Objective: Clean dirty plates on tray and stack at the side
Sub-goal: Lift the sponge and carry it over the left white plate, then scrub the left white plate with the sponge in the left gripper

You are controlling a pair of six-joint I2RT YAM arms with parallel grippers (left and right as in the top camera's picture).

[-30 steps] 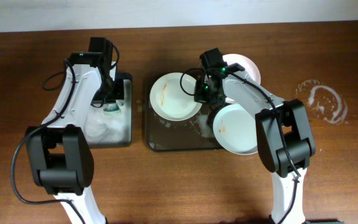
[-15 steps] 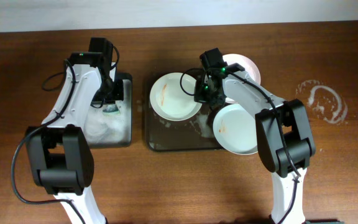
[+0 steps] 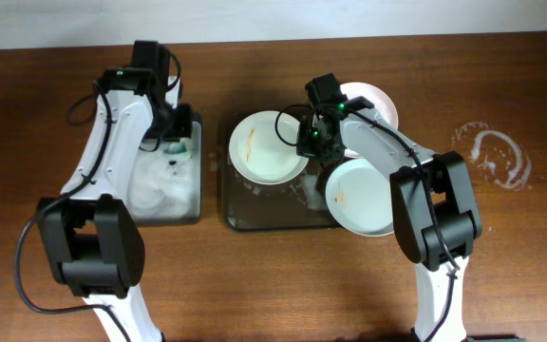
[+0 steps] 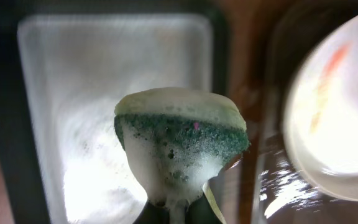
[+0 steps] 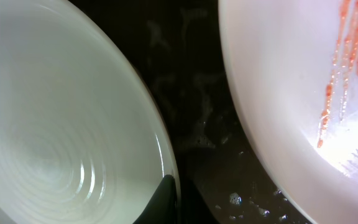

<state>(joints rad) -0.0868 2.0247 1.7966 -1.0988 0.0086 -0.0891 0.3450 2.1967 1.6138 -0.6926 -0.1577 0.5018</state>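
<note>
The right end effector (image 3: 310,142) is closed on the rim of the first plate (image 3: 262,150). This orange-streaked plate lies on the tray (image 3: 264,220), just beside the end effector on the side toward the other arm, while the smeared second plate (image 3: 361,195) sits just on its near side and the third plate (image 3: 378,100) just beyond it. The right arm reaches forward over the desk (image 3: 273,285) with its elbow bent and its wrist angled inward. The left arm stretches far forward, its end effector (image 4: 176,208) clamped on a foamy green sponge (image 4: 179,143) held above the black foam tray (image 3: 164,204), with the first plate off to its right.
</note>
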